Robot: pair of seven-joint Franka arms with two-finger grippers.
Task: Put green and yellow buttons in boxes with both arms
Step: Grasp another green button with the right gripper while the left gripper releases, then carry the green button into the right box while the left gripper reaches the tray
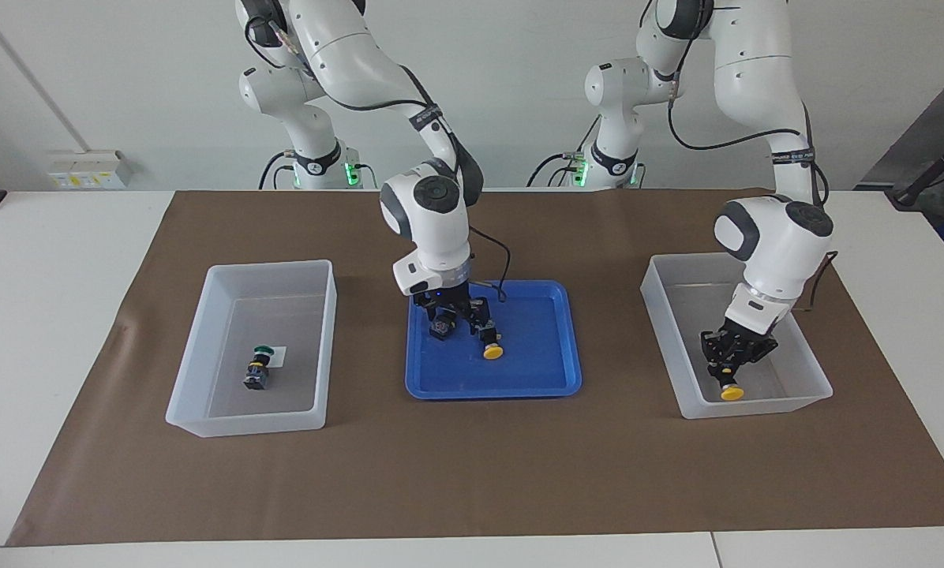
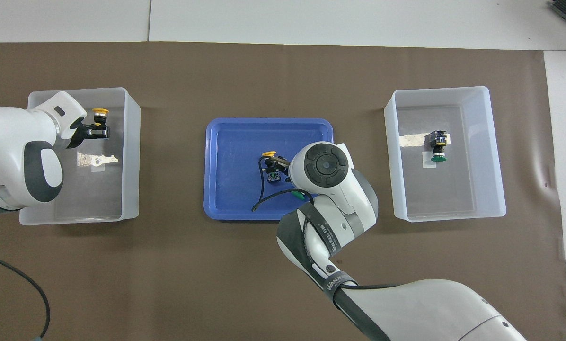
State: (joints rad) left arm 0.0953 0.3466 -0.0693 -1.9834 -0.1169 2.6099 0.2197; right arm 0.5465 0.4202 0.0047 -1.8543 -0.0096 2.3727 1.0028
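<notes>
My left gripper (image 1: 726, 369) is low inside the translucent bin (image 1: 813, 371) at the left arm's end, shut on a yellow button (image 1: 730, 392) with its cap pointing sideways; the overhead view shows the gripper (image 2: 93, 131), button (image 2: 100, 112) and bin (image 2: 132, 142). My right gripper (image 1: 462, 319) is down in the blue tray (image 1: 551, 371), open around a black button body, beside a lying yellow button (image 1: 491, 351). A green cap (image 2: 298, 194) peeks from under that arm. One green button (image 1: 257, 371) lies in the other bin (image 1: 196, 347), also seen from overhead (image 2: 438, 147).
A brown mat (image 1: 472, 473) covers the table under both bins and the tray. My arms' two white bases with green lights (image 1: 322, 162) stand at the robots' edge. A white label (image 2: 98, 160) lies in the left-end bin. A black cable (image 2: 22, 284) lies by the left arm.
</notes>
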